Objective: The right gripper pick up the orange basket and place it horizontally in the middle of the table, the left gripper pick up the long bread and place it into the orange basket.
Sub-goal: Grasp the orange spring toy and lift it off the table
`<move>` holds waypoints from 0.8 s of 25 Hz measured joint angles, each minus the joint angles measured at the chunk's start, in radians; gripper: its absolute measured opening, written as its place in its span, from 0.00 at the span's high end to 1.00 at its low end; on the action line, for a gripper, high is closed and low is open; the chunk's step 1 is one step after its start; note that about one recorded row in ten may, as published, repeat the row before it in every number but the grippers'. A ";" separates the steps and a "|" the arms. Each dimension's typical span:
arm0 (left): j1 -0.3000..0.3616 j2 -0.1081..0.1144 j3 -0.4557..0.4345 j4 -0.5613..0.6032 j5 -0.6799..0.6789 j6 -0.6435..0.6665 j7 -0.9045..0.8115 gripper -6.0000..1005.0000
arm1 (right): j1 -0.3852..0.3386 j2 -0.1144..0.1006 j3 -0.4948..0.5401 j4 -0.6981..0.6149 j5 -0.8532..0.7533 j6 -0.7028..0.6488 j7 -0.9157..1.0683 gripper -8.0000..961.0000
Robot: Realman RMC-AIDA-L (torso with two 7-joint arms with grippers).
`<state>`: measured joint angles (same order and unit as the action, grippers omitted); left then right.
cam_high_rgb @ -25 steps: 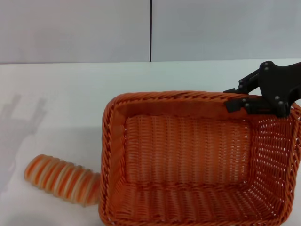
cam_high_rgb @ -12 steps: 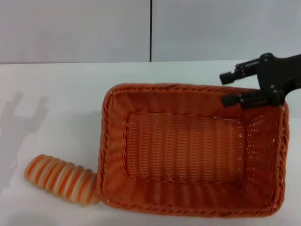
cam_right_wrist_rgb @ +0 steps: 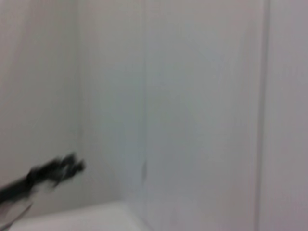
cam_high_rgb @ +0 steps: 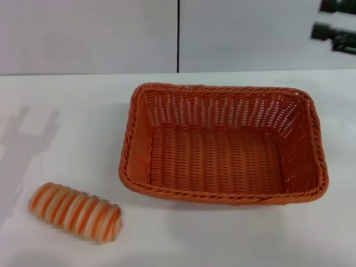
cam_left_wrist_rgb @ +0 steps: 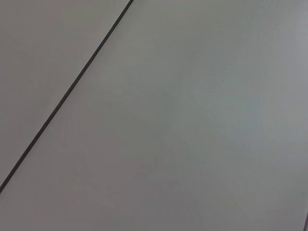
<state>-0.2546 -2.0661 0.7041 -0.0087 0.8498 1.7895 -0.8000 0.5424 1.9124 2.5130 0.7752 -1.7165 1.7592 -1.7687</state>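
Note:
The orange basket (cam_high_rgb: 222, 147) sits flat on the white table (cam_high_rgb: 67, 100), near the middle, long side across the head view, and nothing is inside it. The long bread (cam_high_rgb: 75, 212), striped cream and orange, lies on the table at the front left, apart from the basket. My right gripper (cam_high_rgb: 319, 18) hangs high at the top right, above and behind the basket's far right corner. It is open, holds nothing, and touches nothing. The left gripper is out of view in every head view.
A grey wall with a dark vertical seam (cam_high_rgb: 178, 36) stands behind the table. The left wrist view shows only that wall and its seam (cam_left_wrist_rgb: 67, 94). A faint shadow (cam_high_rgb: 28, 133) falls on the table's left side.
The right gripper let go of the basket's far right rim and rose up and away. The basket dropped from tilted to flat and now lies apart from the bread.

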 joint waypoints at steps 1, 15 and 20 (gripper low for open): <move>-0.001 0.000 0.000 0.001 0.000 0.000 0.000 0.18 | -0.028 0.008 0.014 -0.009 0.050 -0.003 -0.018 0.34; 0.026 0.044 0.076 0.253 0.092 -0.145 -0.196 0.18 | -0.343 0.112 0.350 -0.349 0.372 -0.011 -0.290 0.34; 0.037 0.137 0.070 0.392 0.300 -0.197 -0.383 0.18 | -0.414 0.143 0.365 -0.415 0.517 -0.049 -0.347 0.34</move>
<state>-0.2177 -1.9287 0.7744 0.3831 1.1501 1.5921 -1.1830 0.1286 2.0549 2.8777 0.3605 -1.1996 1.7105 -2.1156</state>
